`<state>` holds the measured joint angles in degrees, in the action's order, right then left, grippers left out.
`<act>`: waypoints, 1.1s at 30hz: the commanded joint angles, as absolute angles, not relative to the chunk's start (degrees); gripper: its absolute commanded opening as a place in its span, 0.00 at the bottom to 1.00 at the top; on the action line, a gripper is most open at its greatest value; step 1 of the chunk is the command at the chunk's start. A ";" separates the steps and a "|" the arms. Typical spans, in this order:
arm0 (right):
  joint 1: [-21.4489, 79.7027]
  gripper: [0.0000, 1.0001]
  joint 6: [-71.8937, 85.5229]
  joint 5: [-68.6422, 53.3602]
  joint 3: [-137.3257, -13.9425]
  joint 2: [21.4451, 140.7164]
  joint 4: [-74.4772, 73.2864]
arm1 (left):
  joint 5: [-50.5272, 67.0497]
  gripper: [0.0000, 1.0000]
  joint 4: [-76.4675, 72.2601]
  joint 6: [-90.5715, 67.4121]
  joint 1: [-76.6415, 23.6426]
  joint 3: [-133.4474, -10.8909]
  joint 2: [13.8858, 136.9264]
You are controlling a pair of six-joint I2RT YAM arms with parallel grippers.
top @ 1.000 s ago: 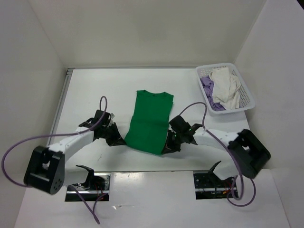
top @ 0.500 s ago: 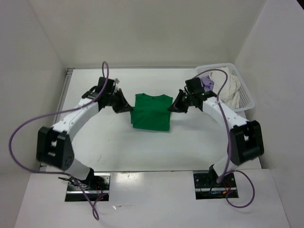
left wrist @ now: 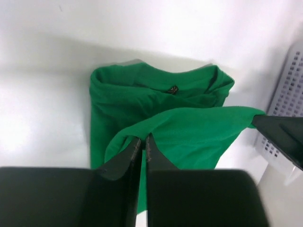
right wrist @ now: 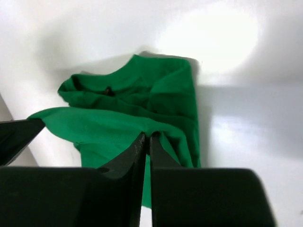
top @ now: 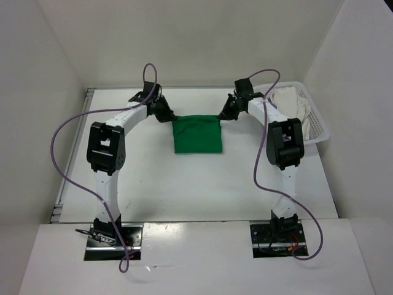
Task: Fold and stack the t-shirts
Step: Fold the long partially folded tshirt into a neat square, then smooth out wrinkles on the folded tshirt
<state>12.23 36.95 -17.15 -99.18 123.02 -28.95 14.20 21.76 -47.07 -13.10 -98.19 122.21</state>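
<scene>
White-walled table (top: 153,178): left gripper (left wrist: 143,139) and right gripper (right wrist: 147,137) each pinch green t-shirt (top: 198,135) edge

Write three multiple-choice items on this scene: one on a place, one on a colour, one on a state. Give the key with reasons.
1. The white mesh basket stands
A. at the far right corner of the table
B. at the near left corner
C. between the arm bases

2. The t-shirt lying on the table is
A. white
B. green
C. purple

3. The left gripper and the right gripper are
A. open over bare table
B. each shut on the t-shirt
C. reaching into the basket

Key:
1 A, because the top view shows the basket against the right wall at the far edge.
2 B, because the cloth is bright green in all three views.
3 B, because each wrist view shows closed fingers pinching a raised green edge, with the collar lying beyond.
</scene>
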 commanded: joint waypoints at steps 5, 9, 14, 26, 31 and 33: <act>11.87 0.33 35.16 -16.35 -111.53 128.06 -31.98 | 12.74 0.46 15.65 -49.75 -10.72 -102.05 121.74; 12.39 0.38 34.63 -14.16 -109.00 122.88 -31.82 | 13.44 0.53 13.45 -49.75 -10.72 -99.50 116.12; 16.86 0.14 35.15 -15.20 -96.17 114.28 -28.31 | 18.37 0.41 9.58 -50.97 -16.15 -89.77 111.36; 20.74 0.00 37.35 -15.82 -81.31 117.69 -22.94 | 20.03 0.36 3.09 -50.36 -19.42 -69.91 115.05; 23.46 0.00 40.50 -14.59 -69.80 112.95 -19.35 | 20.74 0.36 2.02 -50.89 -19.42 -57.50 106.73; 24.34 0.00 41.04 -15.73 -65.85 111.19 -19.34 | 20.21 0.36 2.02 -52.29 -19.42 -53.28 103.38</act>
<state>22.02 40.23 -17.61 -71.81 113.54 -18.85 21.76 -1.10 -52.88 -19.22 -59.09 107.39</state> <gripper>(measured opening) 0.001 0.363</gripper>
